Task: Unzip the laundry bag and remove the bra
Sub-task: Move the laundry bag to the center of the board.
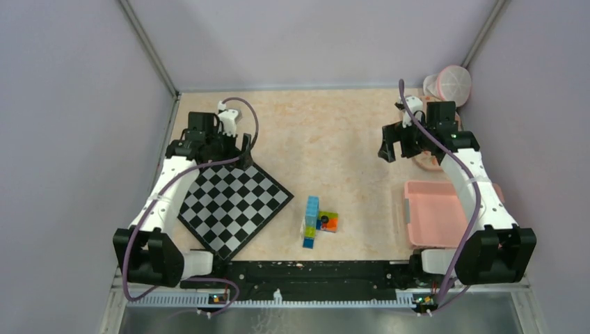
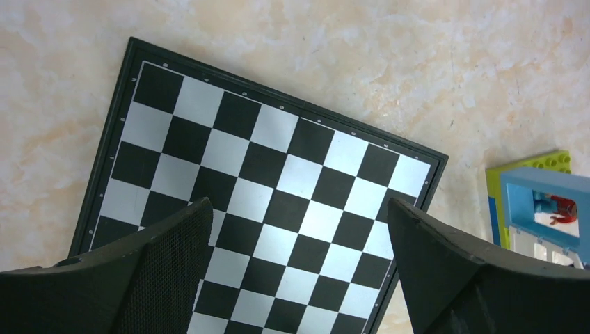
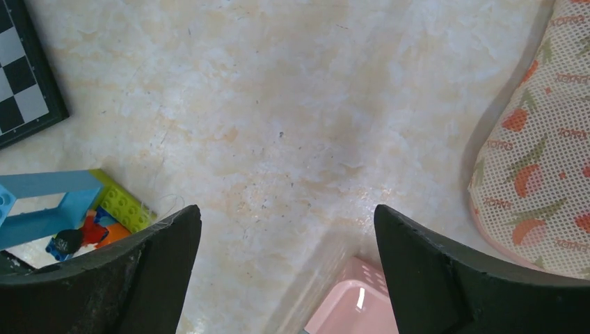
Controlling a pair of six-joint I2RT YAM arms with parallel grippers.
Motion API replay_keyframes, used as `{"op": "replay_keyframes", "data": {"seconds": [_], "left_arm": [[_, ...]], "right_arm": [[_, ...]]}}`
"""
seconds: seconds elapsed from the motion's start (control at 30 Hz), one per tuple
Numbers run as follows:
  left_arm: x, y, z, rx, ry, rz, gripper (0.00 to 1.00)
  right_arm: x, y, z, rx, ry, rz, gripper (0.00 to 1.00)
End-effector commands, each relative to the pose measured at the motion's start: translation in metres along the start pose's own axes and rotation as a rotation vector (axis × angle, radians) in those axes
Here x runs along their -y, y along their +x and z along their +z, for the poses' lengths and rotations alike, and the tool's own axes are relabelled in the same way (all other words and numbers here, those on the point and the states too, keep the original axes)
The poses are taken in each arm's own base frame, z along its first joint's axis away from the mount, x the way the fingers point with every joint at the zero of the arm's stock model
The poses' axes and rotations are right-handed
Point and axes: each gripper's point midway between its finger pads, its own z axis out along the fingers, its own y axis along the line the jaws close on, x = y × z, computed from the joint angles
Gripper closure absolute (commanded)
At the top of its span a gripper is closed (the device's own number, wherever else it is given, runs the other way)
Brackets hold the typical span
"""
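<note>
The laundry bag (image 3: pixel 536 160) is white mesh printed with orange fruit and edged in pink, and it lies at the right edge of the right wrist view. From above, only parts of the bag's printed mesh and pink rim show under the right arm. The bra is hidden, and no zip shows. My right gripper (image 3: pixel 286 216) hangs open over bare table just left of the bag, with nothing between its fingers; from above that gripper (image 1: pixel 395 149) is at the far right. My left gripper (image 2: pixel 299 209) is open and empty over the chessboard (image 2: pixel 278 202), far from the bag.
A pink basket (image 1: pixel 435 216) sits near the right arm's base, its corner (image 3: pixel 355 306) below the right gripper. Toy bricks (image 1: pixel 319 221) stand at centre front. The chessboard (image 1: pixel 233 202) lies at front left. A round pink-and-white item (image 1: pixel 451 85) rests in the back right corner.
</note>
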Motion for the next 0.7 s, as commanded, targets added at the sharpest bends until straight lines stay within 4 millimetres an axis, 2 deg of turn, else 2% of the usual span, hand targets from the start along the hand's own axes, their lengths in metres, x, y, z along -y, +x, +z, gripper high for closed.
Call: {"op": "replay_keyframes", "data": {"seconds": [0.0,0.1,0.27,0.43,0.5,0.6,0.67], "left_arm": [[-0.014,-0.026,-0.018,0.137,-0.125,-0.092,0.01],[-0.020,-0.029,-0.025,0.166,-0.175,-0.148,0.01],[-0.027,-0.023,-0.026,0.178,-0.219,-0.158,0.01],[-0.018,-0.021,-0.024,0.187,-0.164,-0.164,0.01],[-0.015,-0.020,-0.022,0.184,-0.139,-0.173,0.01],[-0.016,-0.021,-0.022,0.179,-0.131,-0.180,0.01],[-0.017,-0.022,-0.024,0.180,-0.139,-0.181,0.01]], "right_arm": [[0.017,-0.021,-0.001,0.031,0.066,-0.012,0.07],[0.038,-0.033,0.001,0.025,0.084,0.021,0.07],[0.098,-0.058,-0.005,0.066,0.174,0.115,0.07],[0.170,-0.085,-0.007,0.154,0.435,0.157,0.10],[0.188,-0.091,-0.002,0.179,0.496,0.141,0.10],[0.204,-0.089,0.012,0.120,0.519,0.146,0.12],[0.214,-0.073,0.029,0.022,0.512,0.160,0.14]]}}
